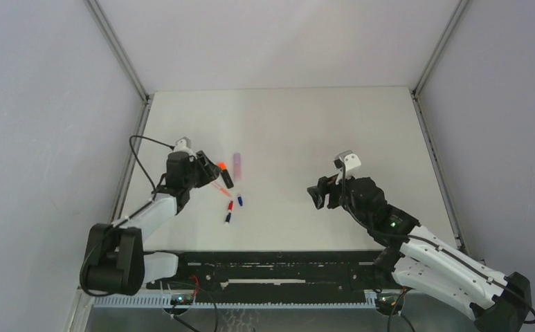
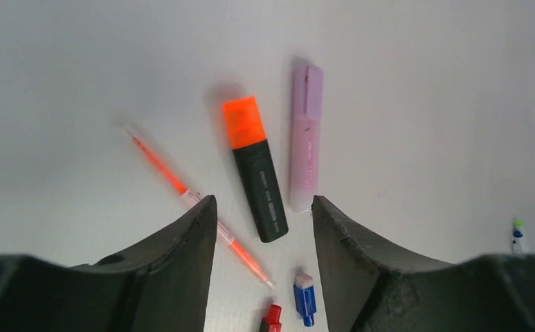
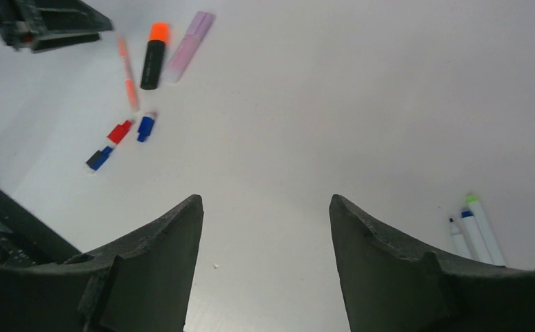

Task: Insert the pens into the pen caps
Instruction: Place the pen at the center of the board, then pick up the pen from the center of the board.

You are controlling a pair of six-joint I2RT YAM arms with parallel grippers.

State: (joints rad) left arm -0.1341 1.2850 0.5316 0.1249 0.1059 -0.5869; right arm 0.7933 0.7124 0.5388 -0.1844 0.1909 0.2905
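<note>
A stubby black highlighter (image 2: 259,187) with a bright orange end lies flat on the white table, and a lilac-pink highlighter (image 2: 306,138) lies beside it. To their left lies a thin orange-red pen (image 2: 160,166). A small blue cap (image 2: 304,299) and a red piece (image 2: 271,319) lie nearer the camera. My left gripper (image 2: 263,200) hangs open just above the black highlighter, holding nothing. My right gripper (image 3: 264,200) is open over bare table, far right of the group (image 1: 230,205). Pale pens with blue and green tips (image 3: 475,232) lie at its right.
In the top view the left gripper (image 1: 212,176) is at the table's left side and the right gripper (image 1: 316,194) right of centre. A dark blue piece (image 3: 99,159) lies by the red one (image 3: 120,131). Grey walls enclose the table.
</note>
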